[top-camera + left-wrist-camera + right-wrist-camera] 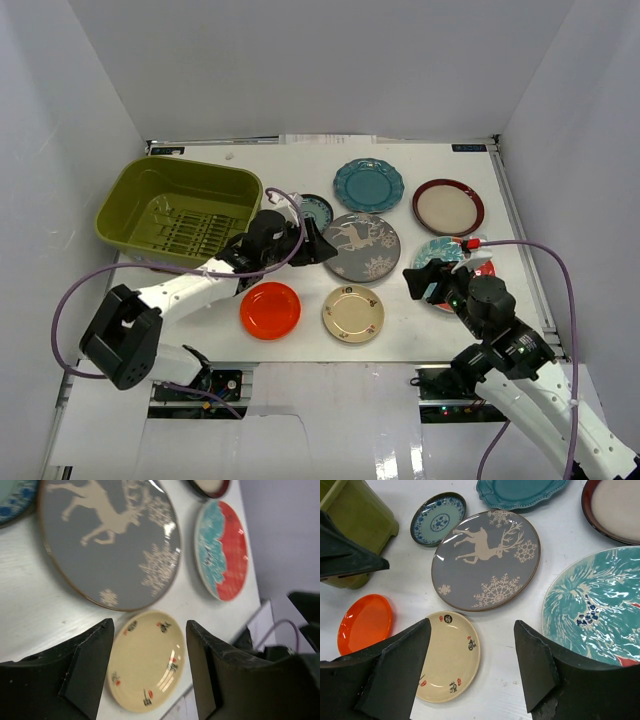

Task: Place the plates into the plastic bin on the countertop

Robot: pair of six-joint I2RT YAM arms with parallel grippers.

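Seven plates lie on the white countertop (300,165): teal scalloped (369,185), maroon-rimmed cream (448,207), small teal patterned (318,208), grey with a deer (362,247), red-teal (458,258), orange-red (270,310) and cream-yellow (353,313). The olive-green bin (180,212) stands at the back left with no plates in it. My left gripper (325,245) is open and empty at the grey plate's left edge (110,540). My right gripper (428,280) is open and empty over the red-teal plate's near-left edge (597,610). The cream-yellow plate (450,655) shows between its fingers.
White walls enclose the table on three sides. The left arm's purple cable (75,300) loops by the bin's near side. The right arm's cable (560,270) arcs along the right edge. Bare table lies between the cream-yellow and red-teal plates (505,680).
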